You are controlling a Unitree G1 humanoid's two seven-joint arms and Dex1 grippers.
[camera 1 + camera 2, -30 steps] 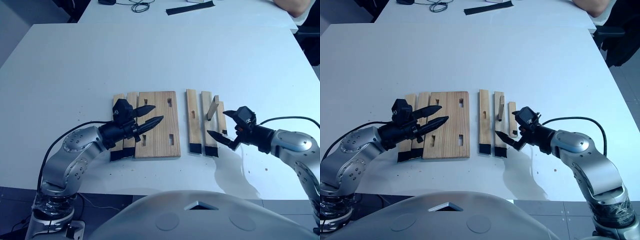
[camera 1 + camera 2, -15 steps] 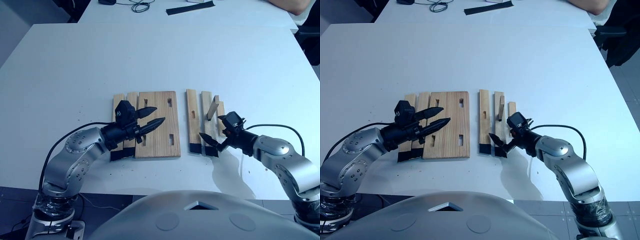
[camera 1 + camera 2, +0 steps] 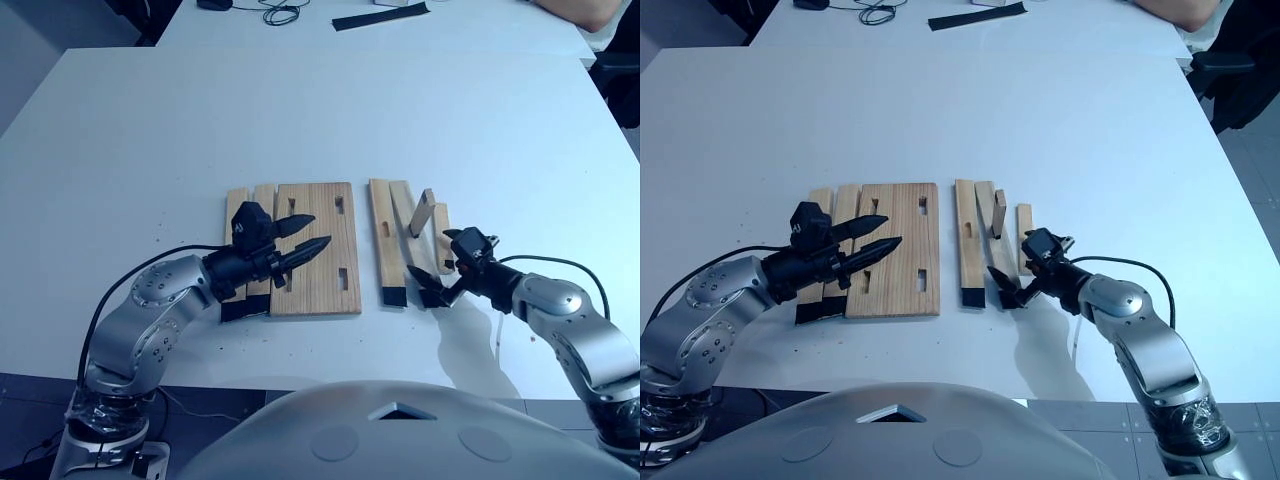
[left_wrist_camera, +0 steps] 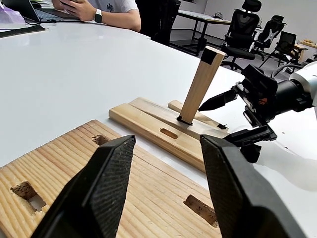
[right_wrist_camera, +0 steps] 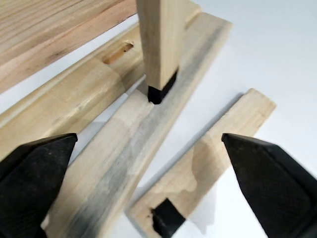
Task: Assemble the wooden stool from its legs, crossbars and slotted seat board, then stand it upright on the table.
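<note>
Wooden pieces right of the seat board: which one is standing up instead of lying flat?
The short bar, standing tilted with its black end set into the slanted leg. The straight leg and the short piece lie flat.

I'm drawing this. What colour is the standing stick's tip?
The upright stick's tip is black, clearest in the left wrist view.

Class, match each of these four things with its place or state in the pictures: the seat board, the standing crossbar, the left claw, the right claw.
1. seat board
2. standing crossbar
3. left claw
4. right claw

A. open, beside the near ends of the right-hand legs
B. sticks up from a leg
C. lies flat on the table
D. open, over the seat board

Pairs: 1-C, 2-B, 3-D, 4-A.
</note>
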